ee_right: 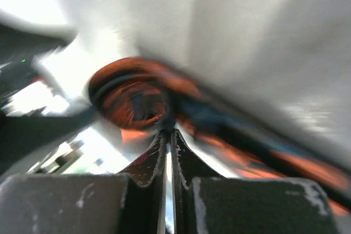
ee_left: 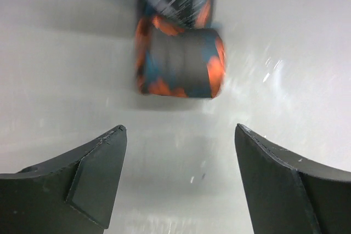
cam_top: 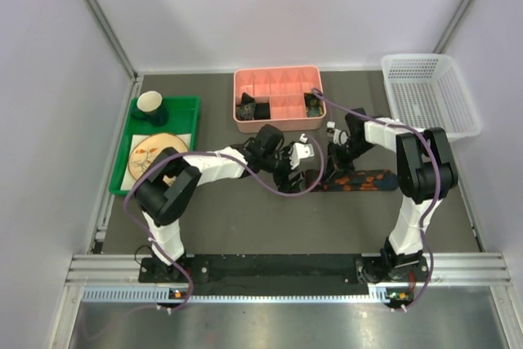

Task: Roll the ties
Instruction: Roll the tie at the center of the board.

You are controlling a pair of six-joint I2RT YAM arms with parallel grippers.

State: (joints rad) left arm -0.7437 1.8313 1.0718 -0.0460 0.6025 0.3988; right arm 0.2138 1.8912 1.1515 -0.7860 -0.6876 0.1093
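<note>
While the right gripper [ee_right: 169, 132] pinches shut on the rolled end of the red-orange tie [ee_left: 181, 64] on the table [cam_top: 245, 222], apparently keeping the coil tight, the left gripper [ee_left: 180, 131] hovers open just short of it.

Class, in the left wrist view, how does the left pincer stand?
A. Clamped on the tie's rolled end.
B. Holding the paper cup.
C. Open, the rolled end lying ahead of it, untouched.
C: the left pincer is spread wide, and the tie's rolled end lies beyond its fingertips, touching neither.
</note>
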